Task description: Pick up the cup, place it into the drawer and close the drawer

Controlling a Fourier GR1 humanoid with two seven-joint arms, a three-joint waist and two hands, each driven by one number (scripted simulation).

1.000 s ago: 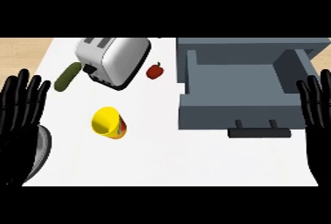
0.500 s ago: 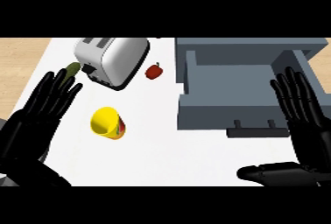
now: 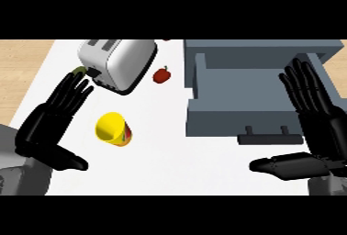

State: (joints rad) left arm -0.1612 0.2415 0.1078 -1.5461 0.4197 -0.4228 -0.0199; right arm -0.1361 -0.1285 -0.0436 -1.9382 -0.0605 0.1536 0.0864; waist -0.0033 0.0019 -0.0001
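As the cup (image 3: 113, 129) stands upright btwn left hand (image 3: 49, 123) and open drawer (image 3: 224, 121), right hand (image 3: 320, 124) and left are spread wide, empty. Prob light, stiff, slick; wrap round its body.

Both hands open, palms turned inward. Left hand (image 3: 44, 131), at the view's left: fingers (image 3: 73, 91) straight and slightly spread, pointing up and to the right; thumb (image 3: 64, 159) stretched toward the centre. Right hand (image 3: 324, 133), at the view's right: fingers straight, pointing up and slightly left; thumb extended leftward. Left forearm (image 3: 24, 176) and right forearm (image 3: 330, 186) enter at the lower corners.
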